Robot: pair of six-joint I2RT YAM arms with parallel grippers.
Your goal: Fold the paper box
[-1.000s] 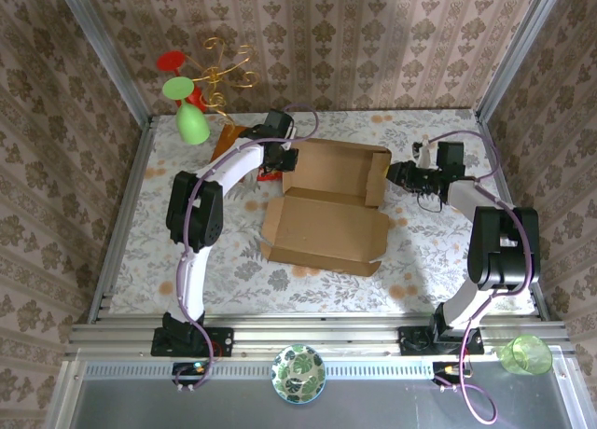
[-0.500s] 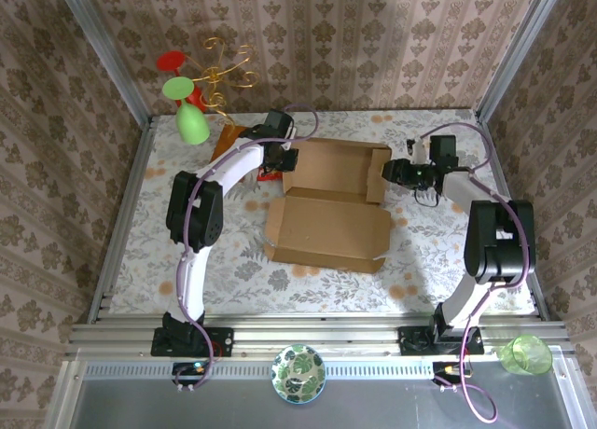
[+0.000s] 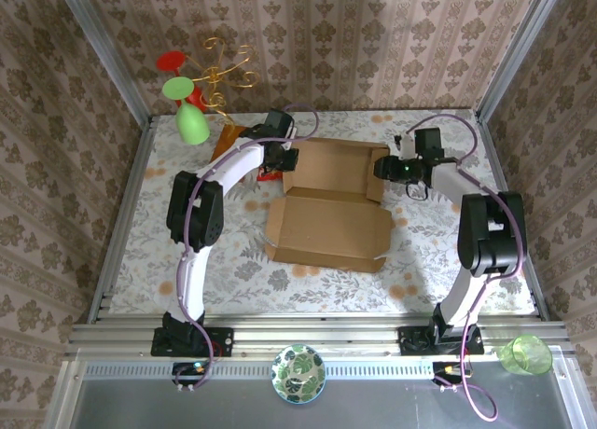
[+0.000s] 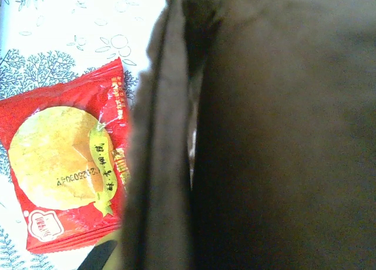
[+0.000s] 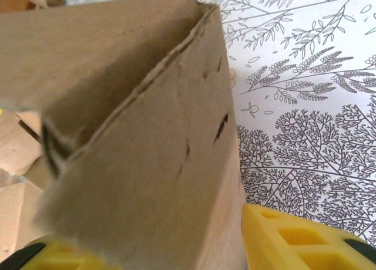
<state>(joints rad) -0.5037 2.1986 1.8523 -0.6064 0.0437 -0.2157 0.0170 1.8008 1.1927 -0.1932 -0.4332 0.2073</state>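
Paper box [image 3: 328, 226] lies part-formed at the middle of the worktop [image 3: 438, 252]. Judged light, stiff corrugated board that bends only at creases. Grip flap edges, not panel faces. Left tool [image 3: 283, 159] appears clamped on the left flap. Right tool [image 3: 382, 168] straddles the raised right flap, jaws apart.

Top view: you get bright, even overhead light; soft shadow at 5 o'clock of the paper box [image 3: 326, 228]. Left wrist: box near-black, blurred. Right wrist: table [image 5: 305, 105] sharp, box edge smeared at 8 o'clock.
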